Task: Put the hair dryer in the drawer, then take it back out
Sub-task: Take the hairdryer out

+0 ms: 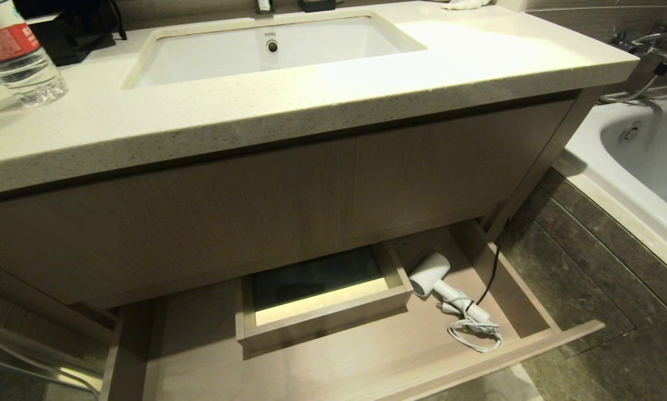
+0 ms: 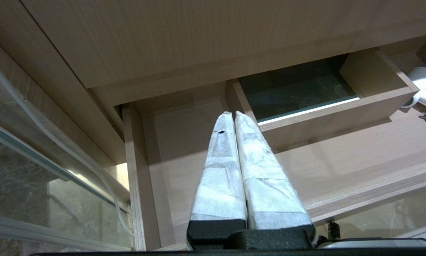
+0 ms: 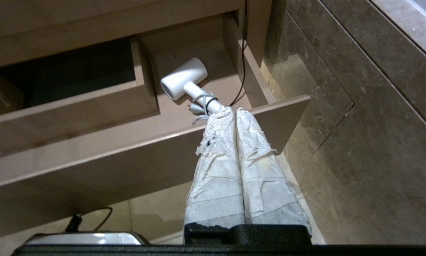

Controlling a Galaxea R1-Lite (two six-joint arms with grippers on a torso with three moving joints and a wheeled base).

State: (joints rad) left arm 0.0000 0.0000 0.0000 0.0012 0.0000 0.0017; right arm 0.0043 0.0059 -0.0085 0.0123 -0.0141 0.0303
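Left claw [image 2: 234,113]: two long tapering fingers [image 2: 220,177] wrapped in crinkled white tape, a small black nick near one tip, black bases. Right claw [image 3: 234,109] looks alike, though its wrap is frayed, torn and grubby, on a black mount.

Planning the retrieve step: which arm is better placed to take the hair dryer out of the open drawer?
Right, probably. The white hair dryer with the white cord lies at the right end of the light-brown wooden drawer, just beyond the shut right hand. The shut left hand hangs over the drawer's left part.
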